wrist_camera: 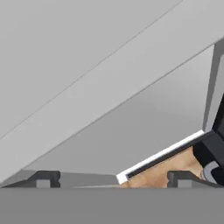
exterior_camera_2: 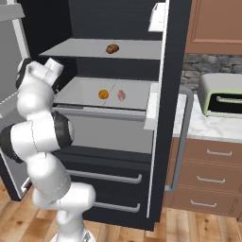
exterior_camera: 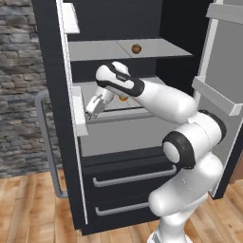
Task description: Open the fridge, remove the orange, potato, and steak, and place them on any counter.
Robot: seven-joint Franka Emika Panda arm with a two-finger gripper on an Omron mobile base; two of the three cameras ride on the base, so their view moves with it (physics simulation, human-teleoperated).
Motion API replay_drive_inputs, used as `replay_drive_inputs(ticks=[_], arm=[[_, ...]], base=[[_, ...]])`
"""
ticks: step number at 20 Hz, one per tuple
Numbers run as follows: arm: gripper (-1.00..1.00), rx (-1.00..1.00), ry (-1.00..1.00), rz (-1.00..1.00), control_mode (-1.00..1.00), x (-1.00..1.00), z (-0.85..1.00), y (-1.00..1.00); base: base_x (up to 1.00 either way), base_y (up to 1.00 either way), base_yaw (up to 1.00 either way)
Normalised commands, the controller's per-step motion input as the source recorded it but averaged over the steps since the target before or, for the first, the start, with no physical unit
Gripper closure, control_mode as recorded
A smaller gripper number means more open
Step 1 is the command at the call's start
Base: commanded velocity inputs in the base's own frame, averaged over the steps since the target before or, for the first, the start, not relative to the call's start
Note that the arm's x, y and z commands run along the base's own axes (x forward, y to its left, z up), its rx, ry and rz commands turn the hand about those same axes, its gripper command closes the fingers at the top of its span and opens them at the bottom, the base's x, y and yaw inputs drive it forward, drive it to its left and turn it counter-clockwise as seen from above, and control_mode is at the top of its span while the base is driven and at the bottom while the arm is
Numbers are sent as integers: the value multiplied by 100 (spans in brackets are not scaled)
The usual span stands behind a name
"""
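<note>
Fridge (exterior_camera: pixel 52 118) doors open. Fingers (exterior_camera: pixel 93 108) spread wide, empty, at lower shelf front edge, likely lining up on orange (exterior_camera_2: pixel 103 94); steak (exterior_camera_2: pixel 121 95) beside it, potato (exterior_camera_2: pixel 112 48) on shelf above.

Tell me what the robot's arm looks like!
The arm is glossy white, built of fat rounded segments with dark bands at the joints. Its end effector is a small white hand with two short fingers; their tips are dark grey. No loose cables or markings show.
</note>
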Motion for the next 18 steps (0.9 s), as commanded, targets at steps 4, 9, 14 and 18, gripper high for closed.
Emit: replay_drive_inputs(ticks=[4,9,14,18], arm=[[-100,-2,-5,-6,-100,-14,0,-15],[-100,-19,-15,-37,-100,-40,8,-100],[-100,-40,-16,-60,-100,-1,0,-64],[-100,-39,-9,-71,-100,0,4,-40]], base=[[0,0,0],[0,0,0],[0,0,0],[0,0,0]])
